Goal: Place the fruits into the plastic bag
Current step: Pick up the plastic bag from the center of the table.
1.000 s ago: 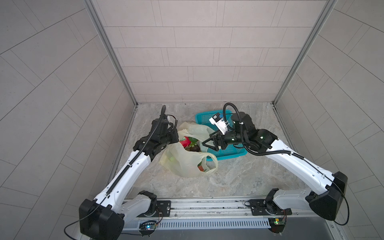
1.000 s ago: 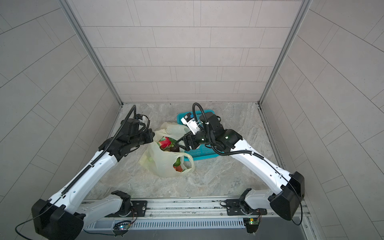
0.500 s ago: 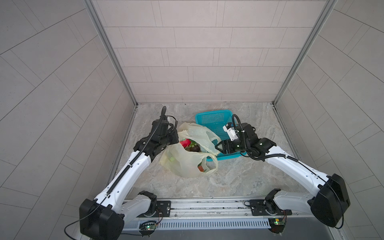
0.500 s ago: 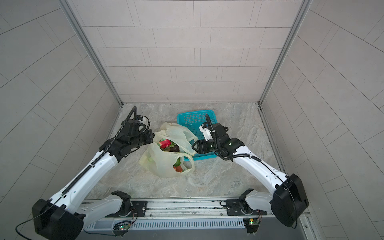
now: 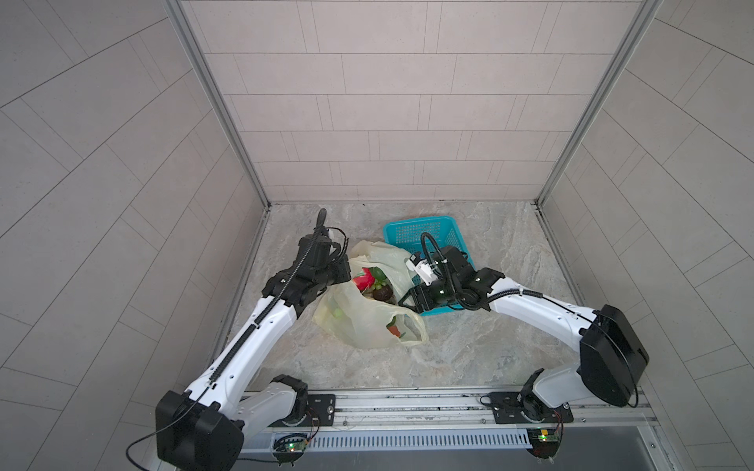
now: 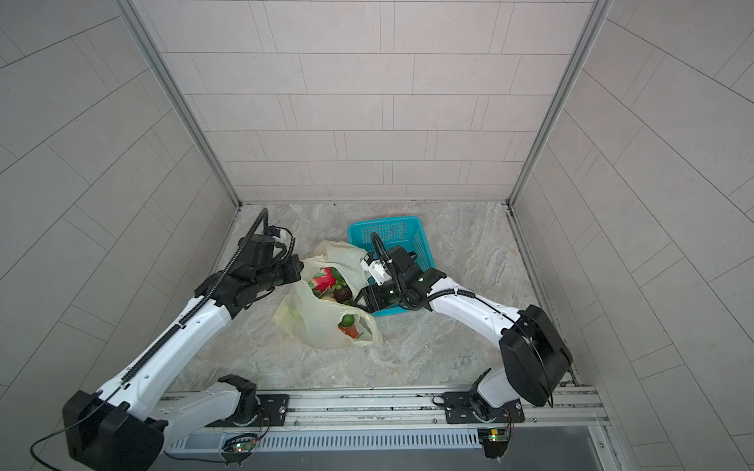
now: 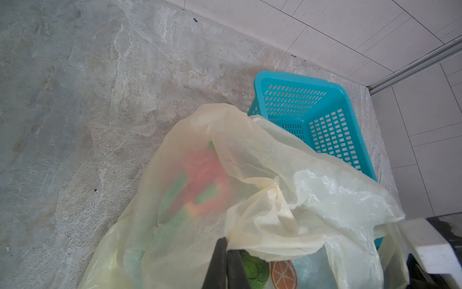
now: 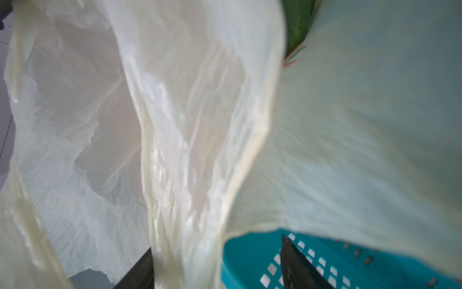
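Your left pincer (image 7: pixel 226 250) is clamped on the rim of the plastic bag (image 5: pixel 367 322), which lies on the counter (image 5: pixel 489 346) against the teal basket (image 5: pixel 412 232) with the dragon fruit (image 5: pixel 364 279) inside, while your right pincer (image 8: pixel 217 244) stands apart, astride a bag fold.

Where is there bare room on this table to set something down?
Widest bare patch: the marble table between the plastic bag and the front rail. Also clear: between the teal basket and the right-hand wall, and the back strip behind the bag beside the basket. Crowded: the bag mouth, flanked by the left gripper and right gripper, against the basket's near corner.
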Robot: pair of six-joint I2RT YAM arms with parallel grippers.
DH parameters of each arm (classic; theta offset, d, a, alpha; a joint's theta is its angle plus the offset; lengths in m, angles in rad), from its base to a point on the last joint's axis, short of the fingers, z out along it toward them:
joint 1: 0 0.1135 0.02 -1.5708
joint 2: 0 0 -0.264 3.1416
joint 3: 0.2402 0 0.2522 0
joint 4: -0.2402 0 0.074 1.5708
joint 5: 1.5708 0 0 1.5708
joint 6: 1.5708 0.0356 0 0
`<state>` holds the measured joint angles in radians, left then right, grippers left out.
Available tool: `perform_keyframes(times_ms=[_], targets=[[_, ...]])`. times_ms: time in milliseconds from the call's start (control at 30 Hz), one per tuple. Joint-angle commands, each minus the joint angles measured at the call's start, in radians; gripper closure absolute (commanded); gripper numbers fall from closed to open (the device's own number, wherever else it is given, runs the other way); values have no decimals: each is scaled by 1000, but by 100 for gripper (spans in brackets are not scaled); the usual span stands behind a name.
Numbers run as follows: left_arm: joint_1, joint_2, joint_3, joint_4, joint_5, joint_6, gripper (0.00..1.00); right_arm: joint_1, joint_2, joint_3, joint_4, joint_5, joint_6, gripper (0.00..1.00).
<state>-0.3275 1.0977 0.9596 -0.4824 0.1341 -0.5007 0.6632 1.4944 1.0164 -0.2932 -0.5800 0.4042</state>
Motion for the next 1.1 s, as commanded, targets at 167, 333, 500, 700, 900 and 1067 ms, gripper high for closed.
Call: perform_keyframes(times_ms=[167, 333, 500, 700, 900, 1067], targets=[[3, -22, -17, 10, -4, 5, 100, 22, 110, 54, 64, -40, 22, 60], [4, -23, -16, -5, -8, 8, 100, 23, 91, 72, 46, -63, 5, 95], [3, -10, 9, -58, -32, 18, 100, 21, 22, 100, 19, -47, -33, 100], [5, -3, 36, -94, -31, 22, 100, 21, 12, 201, -33, -69, -22, 100], [12, 18, 102, -178, -15, 45, 100, 21, 53, 361, -77, -110, 15, 100], [37, 61, 180, -267, 38, 63, 100, 9, 142, 551, -204, -50, 40, 100]])
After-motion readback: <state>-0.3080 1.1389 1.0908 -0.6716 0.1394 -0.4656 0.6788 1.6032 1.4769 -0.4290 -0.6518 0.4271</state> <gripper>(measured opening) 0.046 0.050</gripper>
